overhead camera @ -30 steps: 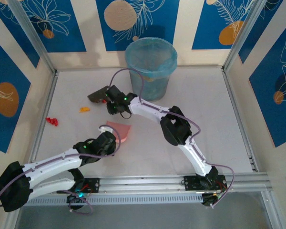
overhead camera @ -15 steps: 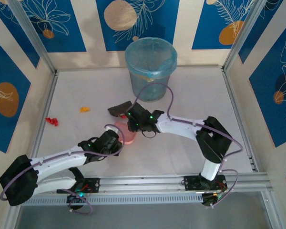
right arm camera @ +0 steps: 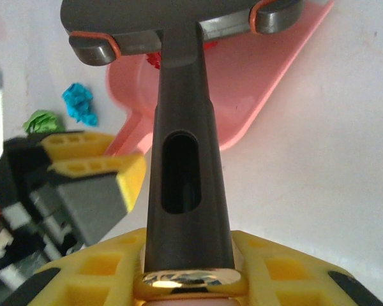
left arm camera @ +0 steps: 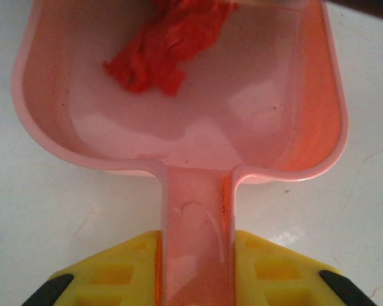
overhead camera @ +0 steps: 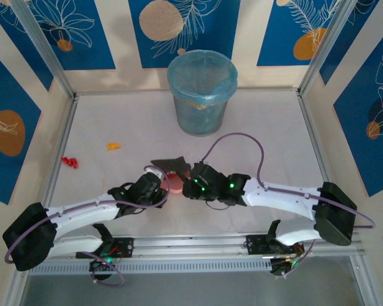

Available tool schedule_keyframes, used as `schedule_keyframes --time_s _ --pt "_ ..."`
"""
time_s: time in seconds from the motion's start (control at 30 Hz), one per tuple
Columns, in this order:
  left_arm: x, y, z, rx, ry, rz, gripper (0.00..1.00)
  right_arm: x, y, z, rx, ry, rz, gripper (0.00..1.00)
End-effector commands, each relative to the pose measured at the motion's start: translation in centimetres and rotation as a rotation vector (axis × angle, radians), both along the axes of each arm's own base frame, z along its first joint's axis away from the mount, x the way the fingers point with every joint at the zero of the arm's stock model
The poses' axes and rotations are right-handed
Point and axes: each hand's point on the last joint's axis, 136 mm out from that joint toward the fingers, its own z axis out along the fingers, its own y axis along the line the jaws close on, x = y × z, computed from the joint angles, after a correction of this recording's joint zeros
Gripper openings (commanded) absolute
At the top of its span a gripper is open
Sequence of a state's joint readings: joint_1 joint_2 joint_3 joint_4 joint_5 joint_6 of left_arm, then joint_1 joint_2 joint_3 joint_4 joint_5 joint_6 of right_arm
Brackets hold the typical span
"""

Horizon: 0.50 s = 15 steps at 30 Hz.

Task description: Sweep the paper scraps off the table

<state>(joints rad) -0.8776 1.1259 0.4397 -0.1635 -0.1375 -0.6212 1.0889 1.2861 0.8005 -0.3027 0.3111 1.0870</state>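
Now my left gripper (left arm camera: 195, 277) is closed tight on the handle of the pink dustpan (left arm camera: 179, 134), flat on the table (overhead camera: 274, 146), and my right gripper (right arm camera: 188, 280) is clamped on the handle of the dark brush (right arm camera: 179, 95). The brush head stands at the pan's mouth, and one red scrap (left arm camera: 156, 54) lies inside, so I judge the step is pushing scraps into the pan. Just beside the pan lie a blue scrap (right arm camera: 80, 103) and a green scrap (right arm camera: 41, 121). Farther left lie an orange scrap (overhead camera: 113, 146) and red scraps (overhead camera: 69, 162), perhaps three, too small to count. Next I must bring pan and brush to those, then empty into the bin (overhead camera: 201, 95).
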Motion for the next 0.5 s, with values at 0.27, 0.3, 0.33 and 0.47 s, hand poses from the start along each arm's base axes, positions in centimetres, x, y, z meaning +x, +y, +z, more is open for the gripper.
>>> schedule_keyframes --time_s 0.27,0.3,0.33,0.47 --pt "-2.0 -0.6 -0.3 0.029 0.032 -0.092 0.00 -2.5 -5.3 1.8 0.039 -0.029 -0.086 0.00" --pt "-2.1 -0.6 -0.2 0.029 0.024 -0.095 0.00 -2.5 -5.7 2.1 0.041 -0.041 -0.092 0.00" --pt "-2.0 -0.7 -0.1 0.027 0.015 -0.098 0.00 -2.4 -6.2 2.4 0.042 -0.054 -0.096 0.00" --pt "-2.1 -0.8 0.4 0.027 -0.010 -0.107 0.00 -2.1 -7.8 4.8 0.076 -0.137 -0.112 0.00"
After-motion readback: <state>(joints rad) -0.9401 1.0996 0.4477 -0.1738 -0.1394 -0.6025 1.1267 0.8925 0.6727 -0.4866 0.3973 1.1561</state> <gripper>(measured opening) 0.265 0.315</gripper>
